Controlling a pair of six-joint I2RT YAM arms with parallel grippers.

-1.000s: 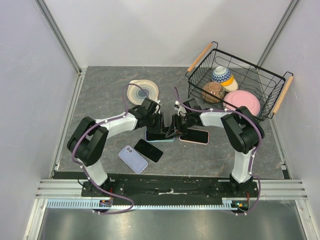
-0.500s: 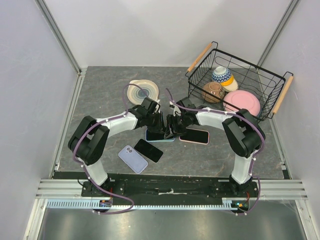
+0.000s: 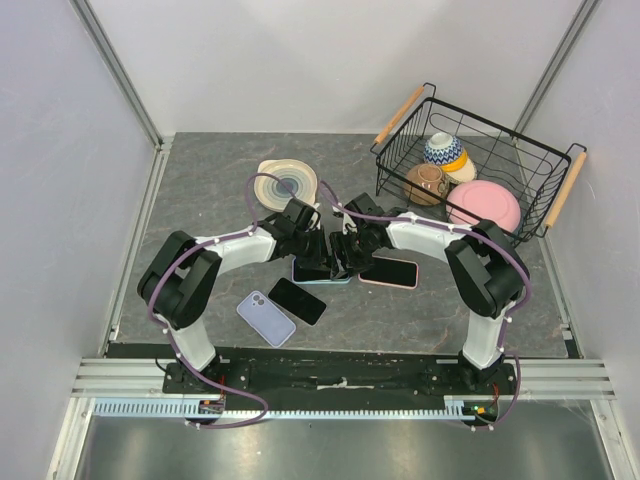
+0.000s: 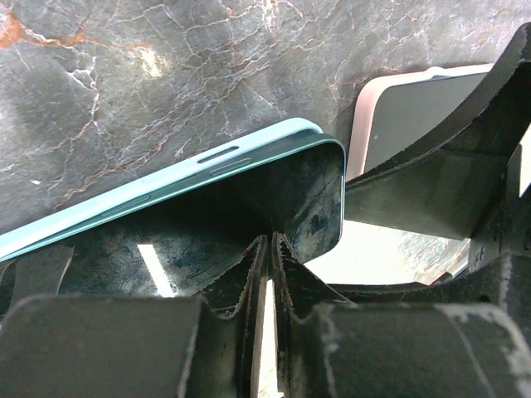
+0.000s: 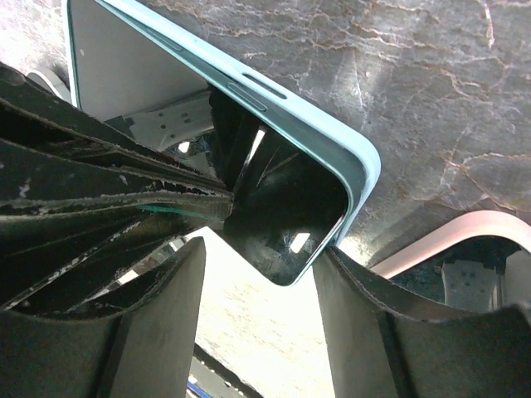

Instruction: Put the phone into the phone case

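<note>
As the near-shut, empty left tool [image 4: 270, 240] presses the phone [image 4: 249, 207] into its case [image 4: 166, 178], the open right tool [image 5: 261, 249] straddles the corner [image 5: 355, 176] to seat next.

The table [image 4: 166, 75] looks like dark grey stone, matt and veined with white and rust. On it, the teal phone case [image 4: 216, 157] is smooth, satin plastic. The phone [image 4: 311, 207] in the case shows glossy, reflective black glass. Over the case, the left gripper [image 4: 270, 249] is matt black plastic with rough, ragged edges.
</note>
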